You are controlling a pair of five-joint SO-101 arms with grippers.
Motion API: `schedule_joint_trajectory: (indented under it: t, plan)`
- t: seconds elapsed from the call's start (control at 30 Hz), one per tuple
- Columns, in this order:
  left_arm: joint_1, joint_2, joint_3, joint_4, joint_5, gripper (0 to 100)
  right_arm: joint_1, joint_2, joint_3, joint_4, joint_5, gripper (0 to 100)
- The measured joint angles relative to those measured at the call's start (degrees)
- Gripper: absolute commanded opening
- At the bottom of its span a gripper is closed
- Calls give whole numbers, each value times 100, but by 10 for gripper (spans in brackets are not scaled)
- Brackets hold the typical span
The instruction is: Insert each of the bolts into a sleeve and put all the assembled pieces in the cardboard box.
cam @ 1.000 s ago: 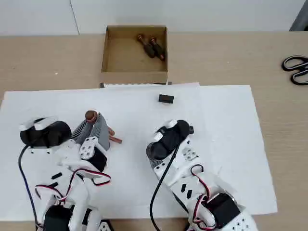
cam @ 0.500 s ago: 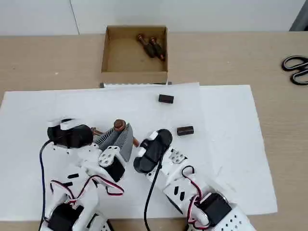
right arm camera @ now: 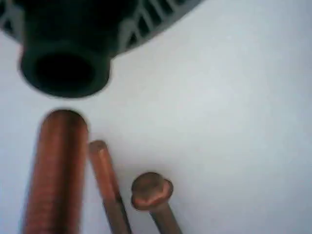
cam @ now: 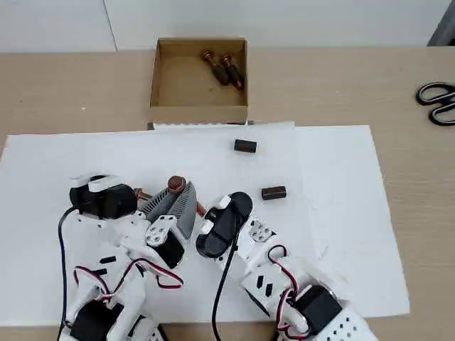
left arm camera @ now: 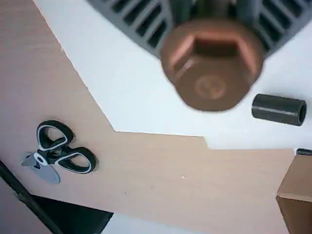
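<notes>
Clamping the stiff, probably light bolt (left arm camera: 212,68) just below its head, lower centre of the high view, the left gripper (left arm camera: 209,17) is presenting it; the right gripper (right arm camera: 73,24) is pinching a smooth sleeve (right arm camera: 66,68)

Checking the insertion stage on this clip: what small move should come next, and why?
Probably ease the copper threaded bolt, shut in the left gripper, forward into the black tubular sleeve held by the right gripper: its tip sits just short of the sleeve's open bore, roughly in line, not yet inside.
</notes>
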Motion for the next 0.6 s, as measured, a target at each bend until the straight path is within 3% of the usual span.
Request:
schedule_joint_trajectory:
  t: [0.6]
  plan:
    - [0, 0, 0, 0, 35, 5, 0, 0, 79, -316, 0, 2]
